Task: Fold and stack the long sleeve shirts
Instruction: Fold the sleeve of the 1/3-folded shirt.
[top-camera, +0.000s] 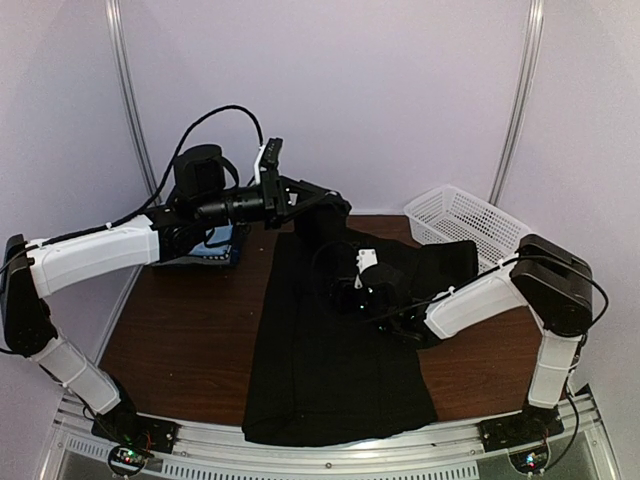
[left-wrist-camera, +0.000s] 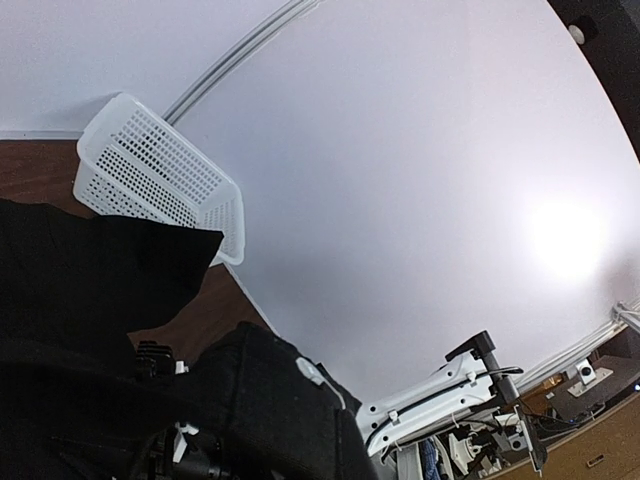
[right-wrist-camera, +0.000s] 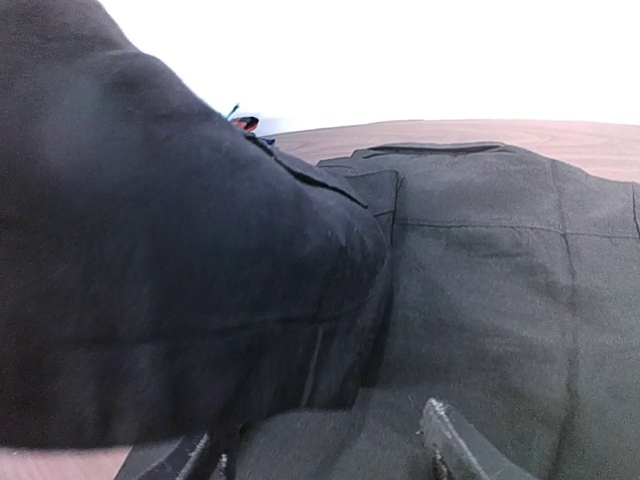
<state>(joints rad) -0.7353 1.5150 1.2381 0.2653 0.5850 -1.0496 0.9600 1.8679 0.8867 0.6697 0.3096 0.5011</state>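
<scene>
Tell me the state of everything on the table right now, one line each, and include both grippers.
black shirt: spread along the table, far end lifted.
left gripper: jaws shut on the black shirt's far end, held above the table.
right gripper: jaws open, low over the black shirt's middle.
folded shirts: blue-and-dark pile at far left, partly hidden.
white basket: far right corner, nothing visible inside.

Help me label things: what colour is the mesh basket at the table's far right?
White: the plastic mesh basket shows best in the left wrist view.
</scene>
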